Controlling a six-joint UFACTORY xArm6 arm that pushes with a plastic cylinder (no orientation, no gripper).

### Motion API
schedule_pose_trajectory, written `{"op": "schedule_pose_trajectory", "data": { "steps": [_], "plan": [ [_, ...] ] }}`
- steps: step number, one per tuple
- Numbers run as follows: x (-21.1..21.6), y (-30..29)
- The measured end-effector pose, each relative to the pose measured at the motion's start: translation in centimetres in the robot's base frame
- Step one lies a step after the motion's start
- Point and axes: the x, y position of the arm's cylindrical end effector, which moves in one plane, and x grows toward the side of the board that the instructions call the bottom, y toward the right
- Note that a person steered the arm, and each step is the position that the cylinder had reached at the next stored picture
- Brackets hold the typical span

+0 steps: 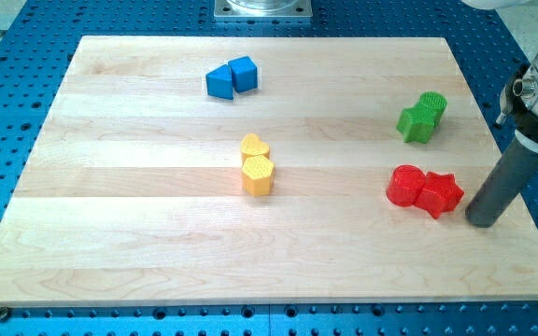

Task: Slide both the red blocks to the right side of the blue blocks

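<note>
Wooden board (157, 233) holding two touching blue blocks (231, 77) at the view's top, the red round block (405, 185) touching the red star block (441, 193) at the view's right, my tip (481, 222), a bare rod with nothing to grasp, just beside the star's right.

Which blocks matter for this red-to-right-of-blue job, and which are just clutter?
Job:
- two red blocks, touching
- two blue blocks, touching
- my tip, just to the view's right of the reds

Clutter:
- two yellow blocks
- two green blocks
</note>
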Motion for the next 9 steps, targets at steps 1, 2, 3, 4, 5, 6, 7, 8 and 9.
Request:
{"op": "schedule_pose_trajectory", "data": {
  "steps": [1, 2, 3, 4, 5, 6, 7, 8, 9],
  "plan": [
    [-3.6, -3.0],
    [-3.6, -3.3],
    [-1.2, -6.2],
    [-3.1, -13.0],
    [-2.5, -12.5],
    [2.0, -14.8],
    [-3.4, -17.9],
    [-8.8, -19.3],
    [-7.2, -18.8]
  ]
}}
